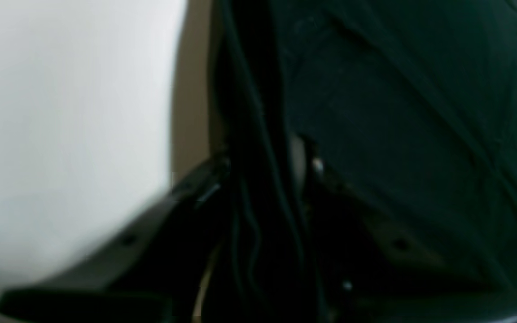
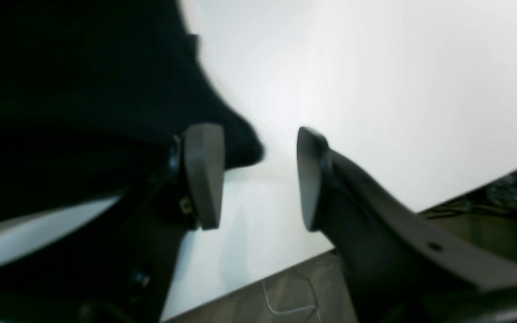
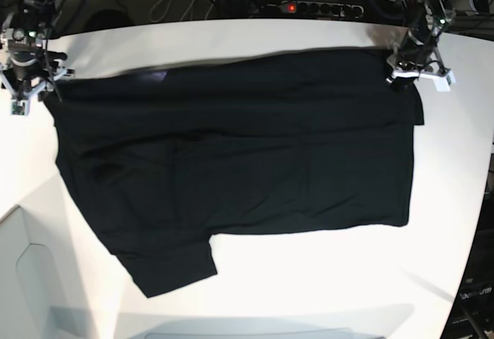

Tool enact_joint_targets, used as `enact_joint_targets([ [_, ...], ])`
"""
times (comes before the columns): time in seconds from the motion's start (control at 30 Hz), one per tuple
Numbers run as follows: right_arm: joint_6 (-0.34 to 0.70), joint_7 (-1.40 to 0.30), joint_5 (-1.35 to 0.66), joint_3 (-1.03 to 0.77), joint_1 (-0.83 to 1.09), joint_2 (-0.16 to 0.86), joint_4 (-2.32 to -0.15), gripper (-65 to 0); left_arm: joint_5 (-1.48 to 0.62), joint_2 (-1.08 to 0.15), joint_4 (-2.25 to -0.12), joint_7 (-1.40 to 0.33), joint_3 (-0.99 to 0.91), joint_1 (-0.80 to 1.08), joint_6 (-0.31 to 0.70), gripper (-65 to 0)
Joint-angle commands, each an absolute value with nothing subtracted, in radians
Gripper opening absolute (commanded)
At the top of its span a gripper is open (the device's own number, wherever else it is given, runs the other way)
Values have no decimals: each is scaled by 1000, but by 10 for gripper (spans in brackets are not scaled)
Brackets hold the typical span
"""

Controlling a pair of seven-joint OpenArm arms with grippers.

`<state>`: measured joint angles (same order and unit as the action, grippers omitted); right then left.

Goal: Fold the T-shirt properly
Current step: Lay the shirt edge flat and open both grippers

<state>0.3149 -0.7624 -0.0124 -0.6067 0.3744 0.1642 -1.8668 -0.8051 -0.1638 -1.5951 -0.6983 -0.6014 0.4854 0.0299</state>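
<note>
Your left end effector [image 3: 407,76] sits at the far corner of the T-shirt [image 3: 231,169], jaws drawn in on a bunched ridge of black cloth; the left wrist view shows the fabric pinched between the dark fingers [image 1: 182,197], though blur softens the contact line. Your right end effector [image 2: 258,175] stands wide, its two flat grey pads [image 2: 204,172] apart over bare white surface, with the shirt's edge lying just beside the inner pad and a corner of the cloth showing between the jaws.

The T-shirt lies spread flat across the worktop [image 3: 332,285], filling most of the far half. One sleeve [image 3: 166,266] juts toward the near edge. The far hem runs close to the worktop's back edge, where cables and a power strip [image 3: 320,7] crowd just beyond.

Open room: a broad bare band along the near side, and a strip on the left arm's side out to the curved rim.

Cloth is matte black, soft, with shallow creases across the middle. Worktop is smooth, white, faintly glossy, with rounded corners.
</note>
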Motion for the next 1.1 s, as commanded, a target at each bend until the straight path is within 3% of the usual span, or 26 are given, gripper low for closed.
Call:
enact_joint_targets([
  [0.0, 300, -745, -13, -619, 372, 179, -1882, -377, -777, -177, -1580, -785, -610, 510, 13, -615],
  [0.03, 300, -745, -13, -621, 372, 179, -1883, -377, -777, -199, -1578, -794, -622, 510, 24, -650],
  [0.3, 447, -745, -13, -641, 360, 143, -1891, -380, -779, -288, -1583, -786, -638, 504, 77, -650],
  [0.57, 452, -745, -13, -634, 346, 140, -1891, -380, -779, -311, -1583, -785, -662, 501, 93, -650],
  [1.07, 452, -719, -13, -587, 360, 45, -1845, -381, -779, -340, -1583, -785, -716, 499, 139, -650],
])
